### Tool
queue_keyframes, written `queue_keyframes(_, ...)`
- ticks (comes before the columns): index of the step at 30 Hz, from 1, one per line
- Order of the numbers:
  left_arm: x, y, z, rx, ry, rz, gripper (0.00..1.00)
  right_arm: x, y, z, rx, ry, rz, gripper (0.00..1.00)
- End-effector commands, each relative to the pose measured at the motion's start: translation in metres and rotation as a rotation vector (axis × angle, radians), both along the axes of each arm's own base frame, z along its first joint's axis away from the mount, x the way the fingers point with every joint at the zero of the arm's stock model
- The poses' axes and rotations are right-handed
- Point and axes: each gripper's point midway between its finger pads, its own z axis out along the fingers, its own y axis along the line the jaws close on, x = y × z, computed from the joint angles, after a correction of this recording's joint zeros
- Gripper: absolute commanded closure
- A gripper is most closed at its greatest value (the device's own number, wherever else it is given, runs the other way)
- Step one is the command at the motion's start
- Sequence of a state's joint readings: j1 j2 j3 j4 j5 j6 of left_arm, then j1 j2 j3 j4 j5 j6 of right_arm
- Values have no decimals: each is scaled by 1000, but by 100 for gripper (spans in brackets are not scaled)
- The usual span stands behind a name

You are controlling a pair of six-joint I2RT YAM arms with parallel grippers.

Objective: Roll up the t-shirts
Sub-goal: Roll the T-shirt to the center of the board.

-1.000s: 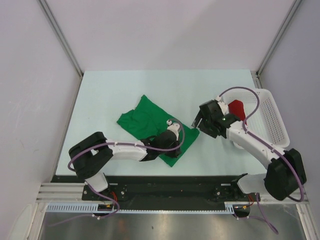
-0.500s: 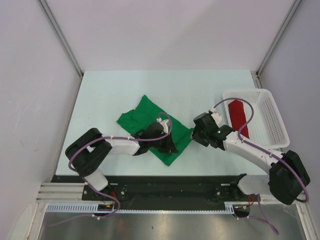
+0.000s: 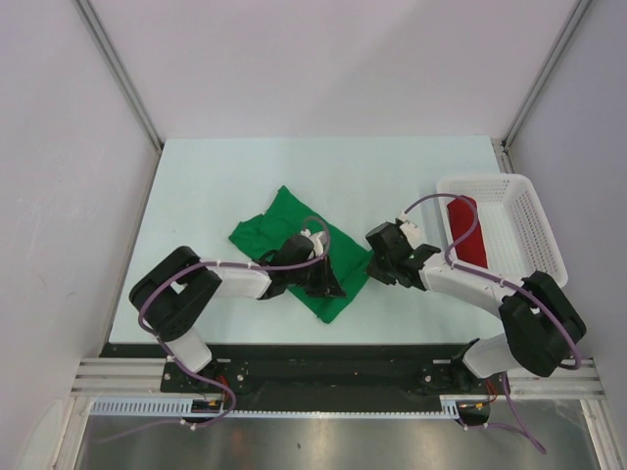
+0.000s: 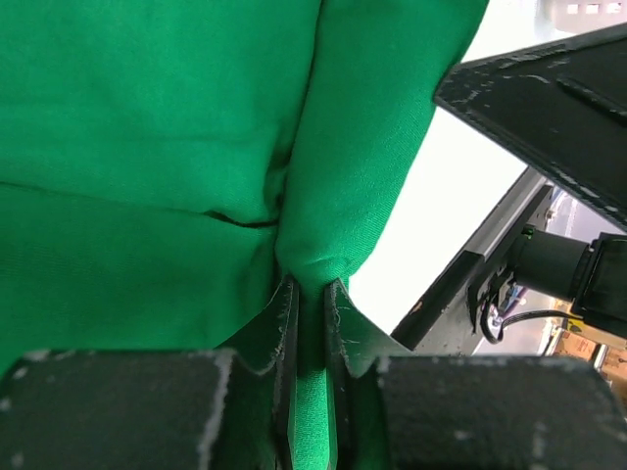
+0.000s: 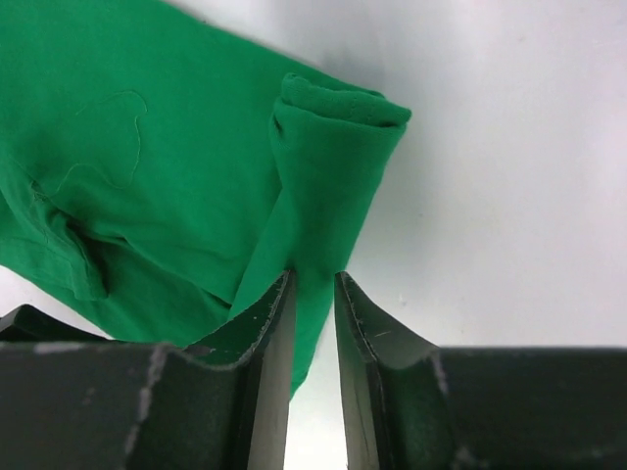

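The green t-shirt (image 3: 279, 233) lies partly folded on the middle of the table. My left gripper (image 3: 329, 284) sits at its near right part, and in the left wrist view this gripper (image 4: 311, 294) is shut on a raised fold of the green t-shirt (image 4: 147, 147). My right gripper (image 3: 378, 258) is low at the shirt's right corner. In the right wrist view it (image 5: 313, 284) stands narrowly open, straddling a rolled edge of the green t-shirt (image 5: 176, 147), with a slit of table showing between the fingers. The red t-shirt (image 3: 467, 230) lies in the basket.
The white mesh basket (image 3: 534, 230) stands at the table's right edge, close behind my right arm. The two grippers are a short distance apart over the shirt's right end. The table's near edge (image 3: 294, 343) with its black rail runs just below the shirt.
My right arm has moved a little left and down at the green shirt's right corner, its jaws narrowing. My left gripper has shifted slightly left, still holding the cloth.
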State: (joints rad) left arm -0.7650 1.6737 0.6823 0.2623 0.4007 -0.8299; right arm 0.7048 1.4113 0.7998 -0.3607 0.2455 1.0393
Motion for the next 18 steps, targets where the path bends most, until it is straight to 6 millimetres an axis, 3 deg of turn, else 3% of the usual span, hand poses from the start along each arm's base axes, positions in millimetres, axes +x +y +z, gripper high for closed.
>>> queue_keyframes(1,1,9,-10,49,21,11,99,11,13,0,33,-32,-5,73)
queue_keyframes(5,6,12,-5,70,-5,14,91,18,17,3,35,-36,-7,73)
queue_keyframes(9,10,18,6,96,-56,23,65,22,21,1,21,-21,-3,73)
queue_keyframes(14,17,26,28,120,-137,35,46,26,23,-5,-2,6,0,73)
queue_keyframes(18,20,42,42,192,-219,49,41,28,23,-10,-15,36,1,73)
